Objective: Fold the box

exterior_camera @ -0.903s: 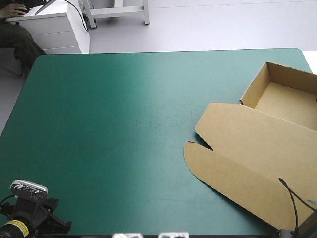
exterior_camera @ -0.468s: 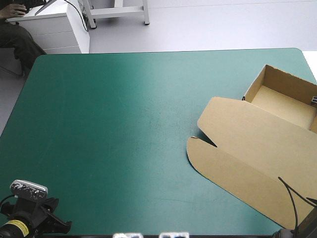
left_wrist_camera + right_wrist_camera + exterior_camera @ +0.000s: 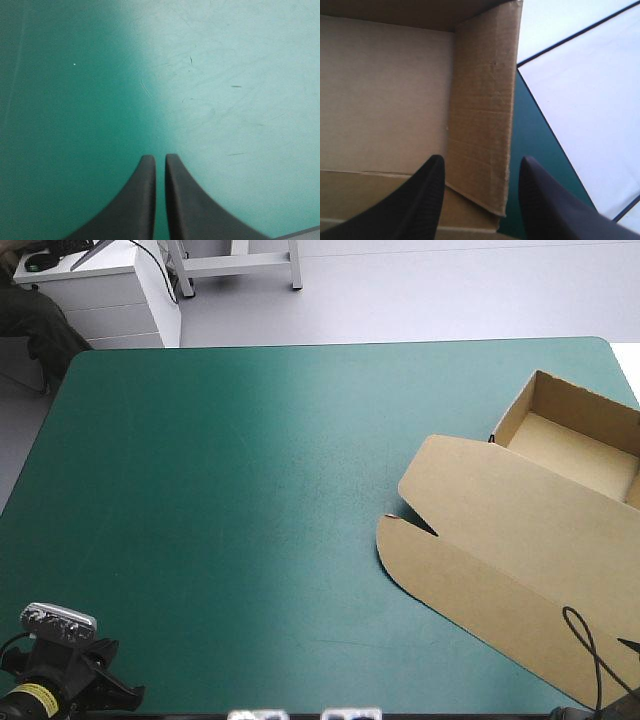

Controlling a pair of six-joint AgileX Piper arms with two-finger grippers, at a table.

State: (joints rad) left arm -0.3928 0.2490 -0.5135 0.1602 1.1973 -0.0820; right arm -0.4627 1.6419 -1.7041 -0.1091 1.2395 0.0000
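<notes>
The wide desk [image 3: 250, 490], with a smooth and lightly scratched teal-green cover, lies bare under and ahead of the left gripper [image 3: 160, 156]. The black fin-shaped fingers of this gripper meet almost in one arch and grip nothing. The brown corrugated-board box [image 3: 520, 540] is well apart from that gripper and lies under the right gripper [image 3: 482, 159]. Its large flat lid [image 3: 500, 510] with a rounded flap [image 3: 440, 580] is spread out, and its open tray [image 3: 585, 455] has raised walls. The right gripper stands partly open and empty, with one matt, ribbed wall [image 3: 482, 100] just ahead, between its fingers. I judge that a crooked pinch may buckle this wall, or that a push may slide the light board over the near desk edge.
</notes>
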